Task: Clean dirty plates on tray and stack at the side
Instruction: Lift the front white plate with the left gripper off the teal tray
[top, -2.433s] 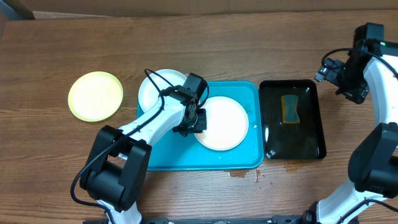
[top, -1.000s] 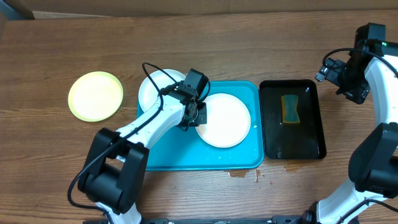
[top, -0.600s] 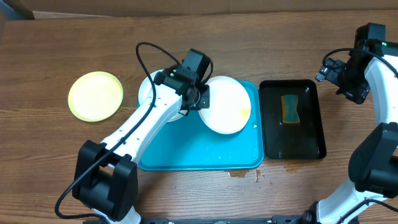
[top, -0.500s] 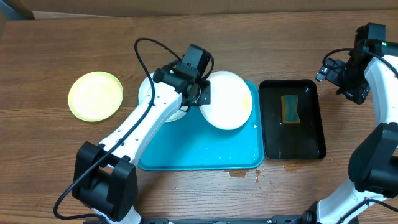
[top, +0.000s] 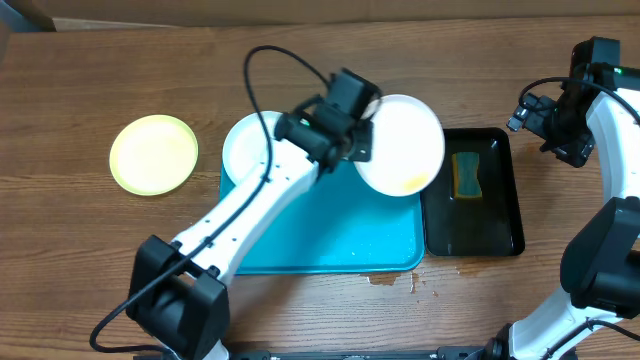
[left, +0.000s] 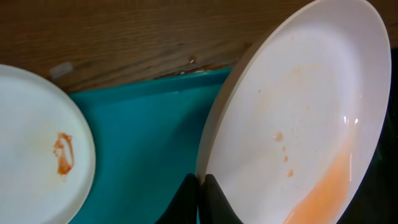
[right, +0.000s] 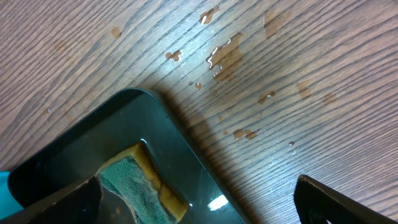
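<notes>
My left gripper (top: 357, 141) is shut on the rim of a white plate (top: 402, 145), which hangs tilted above the right end of the turquoise tray (top: 330, 235). In the left wrist view the fingertips (left: 209, 190) pinch that plate (left: 298, 112) at its lower edge, and orange-brown liquid has run to its low side. A second white plate (top: 252, 148) with a reddish smear (left: 63, 154) lies on the tray's far left corner. The pale yellow-green plate (top: 154, 153) sits on the table to the left. My right gripper (top: 540, 120) hovers open and empty at the far right.
A black tray (top: 470, 195) holding a green-and-yellow sponge (top: 466, 174) stands right of the turquoise tray; its corner (right: 134, 102) and the sponge (right: 134, 186) show in the right wrist view. Water drops (right: 227, 56) spot the wood beyond it, and a small spill (top: 385, 280) lies at the turquoise tray's front edge.
The left gripper has lifted the white plate off the tray, carried it right and away toward the black tray, and tilted it. The right arm has stayed still.
</notes>
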